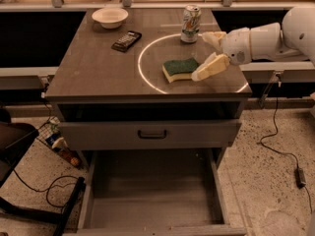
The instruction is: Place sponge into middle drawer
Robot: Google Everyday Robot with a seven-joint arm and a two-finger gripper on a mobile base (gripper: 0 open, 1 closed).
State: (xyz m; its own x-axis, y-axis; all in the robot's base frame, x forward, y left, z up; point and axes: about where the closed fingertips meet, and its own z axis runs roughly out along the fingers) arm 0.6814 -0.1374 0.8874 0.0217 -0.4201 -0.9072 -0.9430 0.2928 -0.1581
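The sponge [179, 69] lies on the worktop [98, 73], probably light and squashy, so the gripper [202, 56], fingers apart just to its right, should pinch its long sides firmly before carrying it to the open middle drawer [152, 200] below.

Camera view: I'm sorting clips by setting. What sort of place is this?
Probably a lab or office test area, not a home: a grey cabinet with its middle drawer open, a loose cable on a speckled floor, and a robot's tool, open, beside the sponge.
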